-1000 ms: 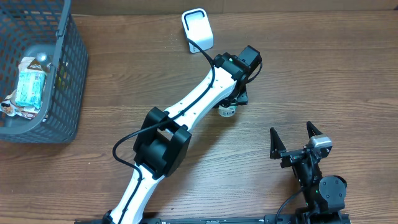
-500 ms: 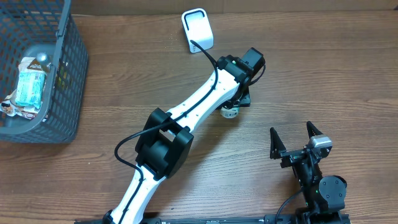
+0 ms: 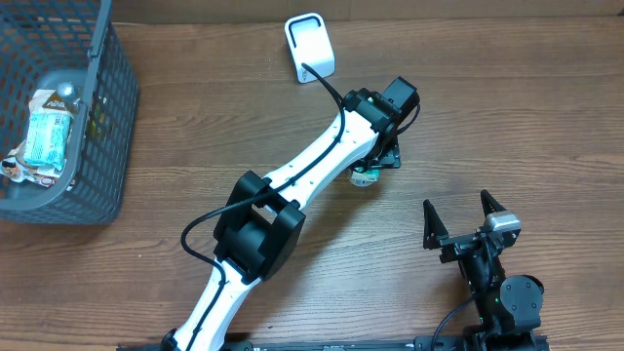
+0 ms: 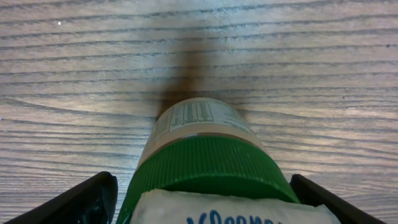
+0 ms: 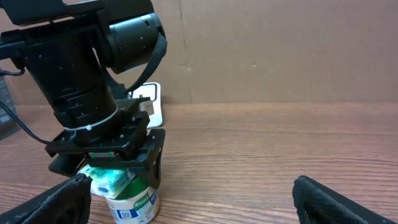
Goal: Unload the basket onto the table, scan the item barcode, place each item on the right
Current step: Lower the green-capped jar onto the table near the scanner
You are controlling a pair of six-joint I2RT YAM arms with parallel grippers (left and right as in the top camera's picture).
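Wooden table [image 3: 507, 117]. Resting directly on it:
- plastic basket [image 3: 112, 107], far-left corner
- white scanner [image 3: 310, 44], far edge, centre
- jar [image 5: 134, 204], upright, near the table's centre, nearer than the scanner

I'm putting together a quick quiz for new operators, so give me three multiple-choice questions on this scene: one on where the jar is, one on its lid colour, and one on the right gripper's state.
1. Where does the jar stand?
A) in the basket
B) on the table, under the left gripper
C) on top of the white scanner

2. What colour is the jar's lid?
A) red
B) green
C) white

3. How is the right gripper?
A) open and empty
B) shut on the jar
C) shut on a bottle

Answers:
1 B, the right wrist view shows the jar upright on the wood beneath the left gripper.
2 B, the left wrist view shows a ribbed green lid.
3 A, overhead its fingers are spread with nothing between them.
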